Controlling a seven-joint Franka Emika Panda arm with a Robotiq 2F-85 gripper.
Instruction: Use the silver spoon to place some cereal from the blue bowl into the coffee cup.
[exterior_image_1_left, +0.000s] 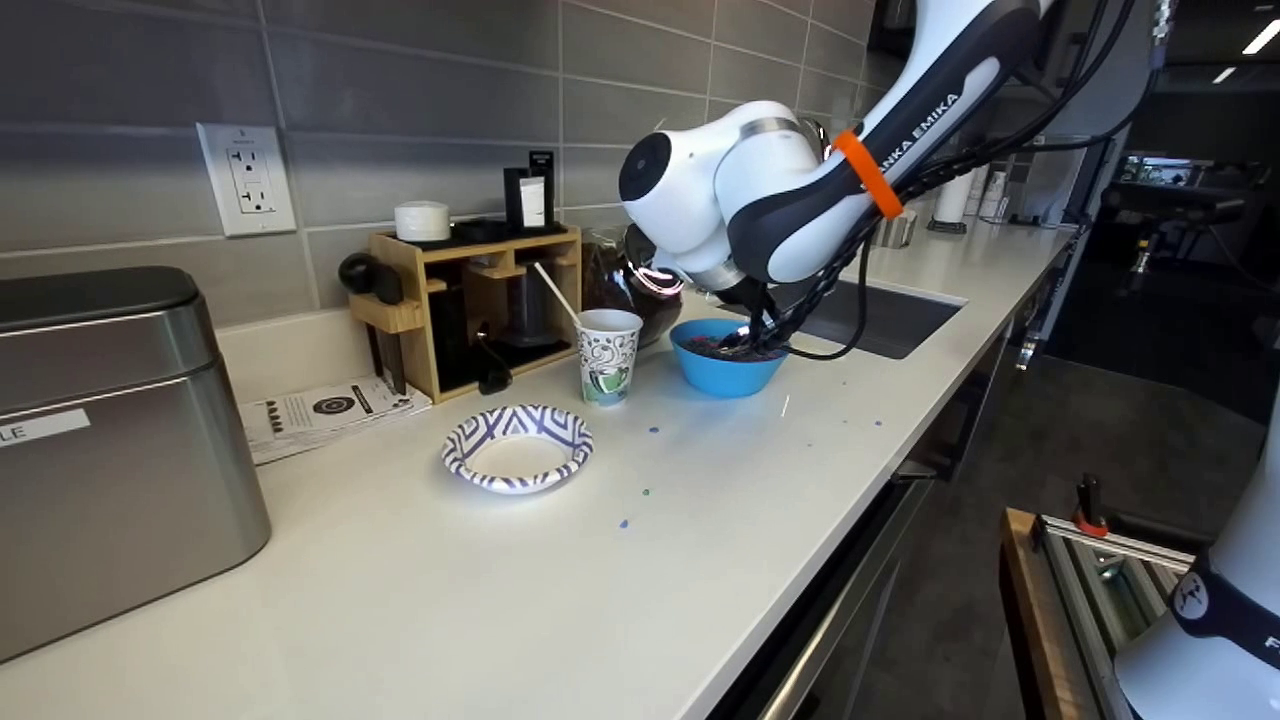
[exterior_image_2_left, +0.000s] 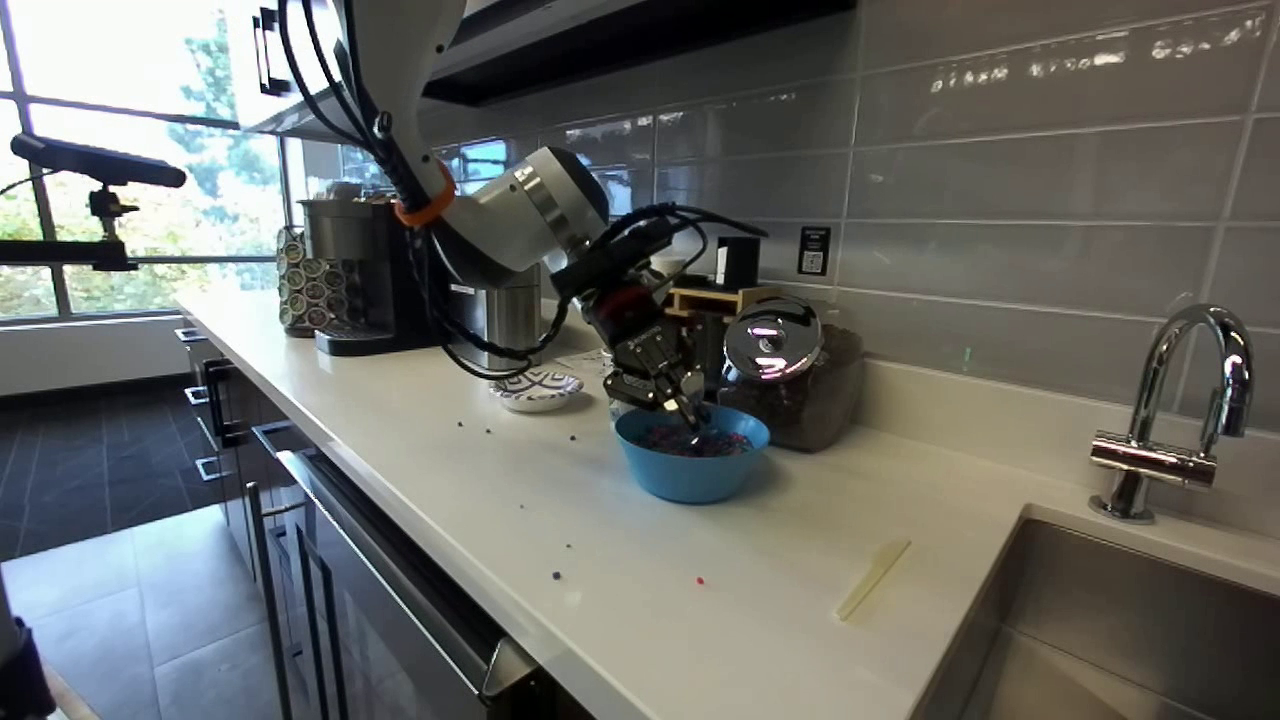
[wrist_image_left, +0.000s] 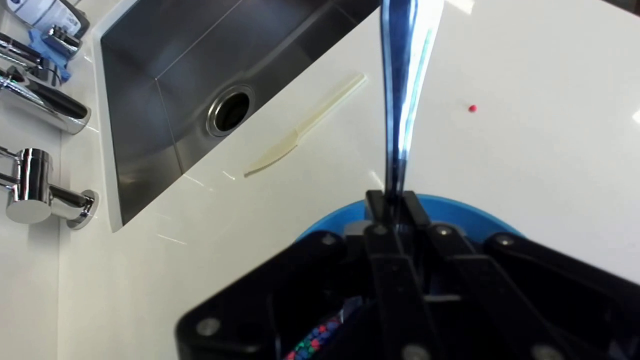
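Note:
The blue bowl (exterior_image_1_left: 728, 377) stands on the counter and shows in both exterior views (exterior_image_2_left: 690, 482); its rim shows in the wrist view (wrist_image_left: 450, 206). It holds small coloured cereal (exterior_image_2_left: 738, 441), partly seen in the wrist view (wrist_image_left: 315, 340). My gripper (wrist_image_left: 395, 205) is shut on the silver spoon (wrist_image_left: 400, 75), whose handle sticks out past the fingertips. In an exterior view the gripper (exterior_image_2_left: 688, 405) reaches down over the bowl. The spoon's bowl end is hidden by the gripper. The white coffee cup (exterior_image_1_left: 608, 362) stands upright beside the blue bowl, with a pale stick leaning in it.
A blue-patterned white dish (exterior_image_1_left: 517, 450) lies near the cup. A glass jar (exterior_image_2_left: 790, 370) and a wooden organizer (exterior_image_1_left: 470, 310) stand by the wall. A pale plastic knife (exterior_image_2_left: 873, 580) lies near the sink (exterior_image_2_left: 1130, 600). A steel bin (exterior_image_1_left: 120, 450) stands on the counter. Crumbs are scattered around.

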